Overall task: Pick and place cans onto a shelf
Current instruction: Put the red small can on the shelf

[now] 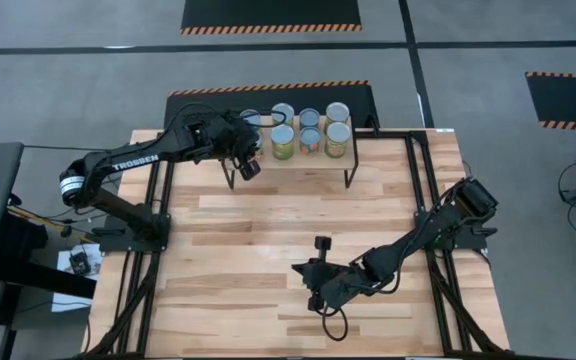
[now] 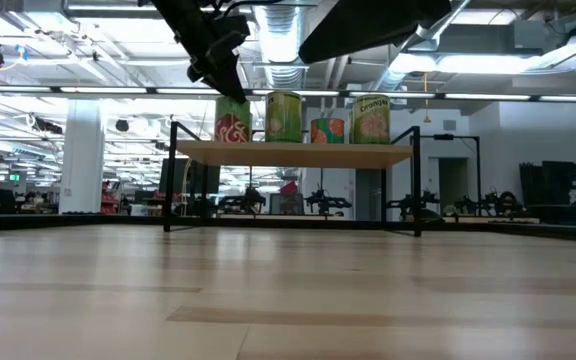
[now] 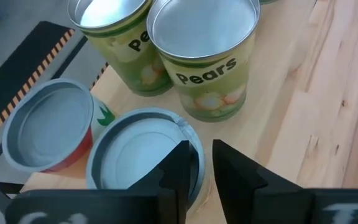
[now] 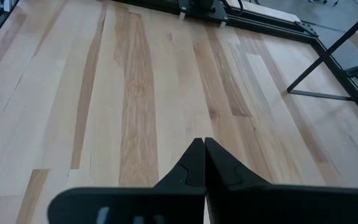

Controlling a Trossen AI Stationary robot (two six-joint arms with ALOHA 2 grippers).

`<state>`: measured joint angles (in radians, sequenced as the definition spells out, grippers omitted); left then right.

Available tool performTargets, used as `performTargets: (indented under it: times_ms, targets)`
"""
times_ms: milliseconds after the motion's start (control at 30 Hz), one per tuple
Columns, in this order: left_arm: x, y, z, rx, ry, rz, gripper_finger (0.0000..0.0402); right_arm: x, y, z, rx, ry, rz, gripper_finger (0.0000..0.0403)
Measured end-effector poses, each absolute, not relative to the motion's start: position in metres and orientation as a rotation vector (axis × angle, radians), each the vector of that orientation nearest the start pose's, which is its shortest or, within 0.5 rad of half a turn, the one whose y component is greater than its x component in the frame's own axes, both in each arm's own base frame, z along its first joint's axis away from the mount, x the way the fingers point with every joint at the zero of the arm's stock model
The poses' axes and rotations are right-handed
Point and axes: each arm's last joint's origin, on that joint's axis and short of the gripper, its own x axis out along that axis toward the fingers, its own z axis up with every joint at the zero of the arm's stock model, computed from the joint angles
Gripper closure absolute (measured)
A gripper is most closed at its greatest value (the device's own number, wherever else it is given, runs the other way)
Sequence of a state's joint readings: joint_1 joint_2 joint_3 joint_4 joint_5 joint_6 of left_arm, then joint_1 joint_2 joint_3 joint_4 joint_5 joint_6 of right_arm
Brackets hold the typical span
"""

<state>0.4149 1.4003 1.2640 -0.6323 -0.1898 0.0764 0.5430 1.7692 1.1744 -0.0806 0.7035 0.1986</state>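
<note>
L hand (image 1: 249, 166) hangs at the shelf's (image 1: 313, 160) left end, right over the cans (image 1: 310, 131); R hand (image 1: 317, 297) hovers well above the bare desk (image 1: 268, 230) near its front edge, well apart, fingers pressed together, holding nothing. L wrist view: L fingers (image 3: 178, 168) nearly closed w/ a thin gap, tips just above a pale-topped can (image 3: 143, 149), not gripping it. All cans stand upright, axes vertical, packed close on the shelf; two green "Pears" cans (image 3: 207, 56) sit just beyond, a red-labelled can (image 3: 50, 127) beside. Shelf looks full; L arm is the nearer one for any final nudge.
</note>
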Motion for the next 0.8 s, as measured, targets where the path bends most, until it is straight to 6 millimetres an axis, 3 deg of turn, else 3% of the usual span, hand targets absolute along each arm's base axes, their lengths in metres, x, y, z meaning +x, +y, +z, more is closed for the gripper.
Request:
performTargets:
  times_ms: [800]
  targets:
    - [0.2653,0.123,0.3323,0.029,0.766,0.54,0.0323,0.3338,0.1796,0.2185,-0.198,0.529,-0.208,0.039]
